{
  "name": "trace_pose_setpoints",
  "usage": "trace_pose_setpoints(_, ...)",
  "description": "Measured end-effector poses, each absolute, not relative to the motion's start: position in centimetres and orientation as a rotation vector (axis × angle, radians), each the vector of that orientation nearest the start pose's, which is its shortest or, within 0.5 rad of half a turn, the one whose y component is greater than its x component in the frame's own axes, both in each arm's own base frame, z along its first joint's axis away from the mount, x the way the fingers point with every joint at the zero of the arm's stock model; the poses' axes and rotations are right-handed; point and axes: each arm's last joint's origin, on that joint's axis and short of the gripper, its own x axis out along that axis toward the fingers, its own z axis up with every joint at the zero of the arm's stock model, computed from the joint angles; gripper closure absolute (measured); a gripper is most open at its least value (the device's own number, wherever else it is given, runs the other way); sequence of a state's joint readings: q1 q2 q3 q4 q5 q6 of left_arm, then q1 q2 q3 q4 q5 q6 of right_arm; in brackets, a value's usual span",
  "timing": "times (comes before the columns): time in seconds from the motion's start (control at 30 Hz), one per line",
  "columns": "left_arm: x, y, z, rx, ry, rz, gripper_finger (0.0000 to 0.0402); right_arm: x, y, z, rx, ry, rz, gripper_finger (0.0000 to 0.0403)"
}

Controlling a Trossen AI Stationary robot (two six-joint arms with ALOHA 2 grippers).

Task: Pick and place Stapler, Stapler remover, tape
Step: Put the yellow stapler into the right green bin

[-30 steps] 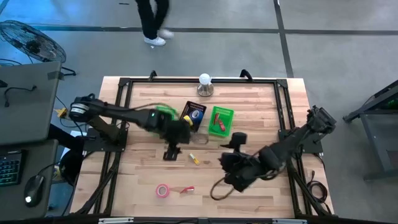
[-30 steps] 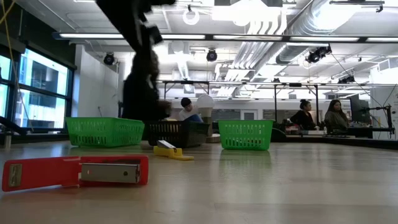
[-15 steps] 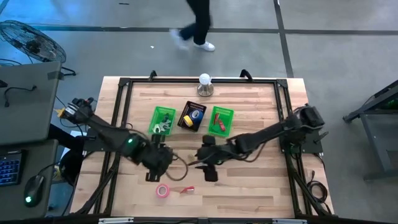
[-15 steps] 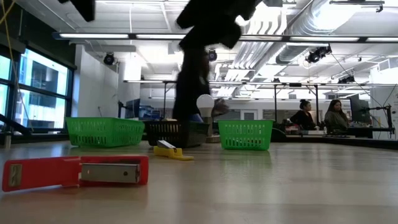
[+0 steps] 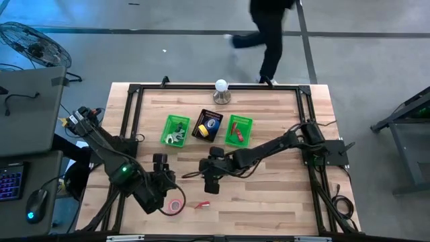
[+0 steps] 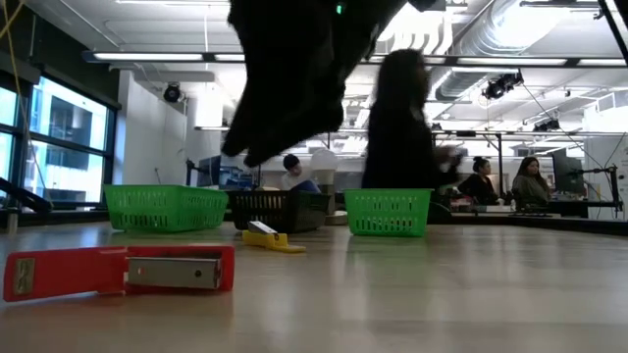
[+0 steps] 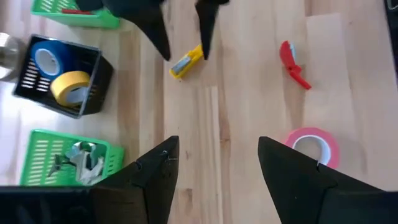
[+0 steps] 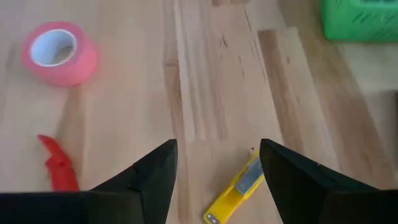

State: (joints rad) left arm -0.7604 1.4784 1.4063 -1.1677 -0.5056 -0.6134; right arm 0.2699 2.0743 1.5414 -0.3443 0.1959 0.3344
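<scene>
A small yellow stapler [image 8: 239,186] lies on the table's middle; it also shows in the left wrist view [image 7: 186,62] and the low view [image 6: 273,237]. My right gripper [image 8: 217,152] is open just above it, its fingers either side of it, touching nothing; in the high view the gripper [image 5: 209,179] covers the stapler. A pink tape roll [image 5: 176,206] lies flat near the front edge, with a small red tool [image 5: 201,205] beside it. My left gripper [image 5: 162,183] is open and empty, just left of the pink roll [image 7: 314,146].
Three baskets stand in a row at the far middle: a green one [image 5: 176,130] with metal tools, a black one [image 5: 208,126] with blue and yellow tape rolls, and a green one [image 5: 238,130] with a red item. A person [image 5: 269,33] walks behind the table.
My left gripper has gone from beside the black basket toward the near edge, to the pink tape roll. My right gripper has swung from the table's right toward the left and now stands over the yellow stapler. The person behind the table has walked toward the right.
</scene>
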Motion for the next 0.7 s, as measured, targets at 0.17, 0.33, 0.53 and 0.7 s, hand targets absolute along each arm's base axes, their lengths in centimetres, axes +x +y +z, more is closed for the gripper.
trace_pose_setpoints(0.17, 20.2, -18.1, 32.0, 0.207, 0.980, 0.128, 0.0188, 43.8, 10.8, 17.1, 0.108, 0.892, -0.148, 0.0188)
trace_pose_setpoints(0.33, 20.1, -18.2, 32.1, 0.205, 0.970, 0.141, 0.0188, 44.1, 10.1, 15.1, 0.117, 0.946, -0.181, 0.0191)
trace_pose_setpoints(0.53, 20.1, -18.2, 32.1, 0.205, 0.967, 0.144, 0.0188, 44.2, 9.2, 13.3, 0.117, 1.004, -0.223, 0.0190)
trace_pose_setpoints(0.7, 20.2, -18.2, 32.1, 0.205, 0.964, 0.144, 0.0188, 44.2, 8.8, 13.0, 0.126, 1.023, -0.234, 0.0193)
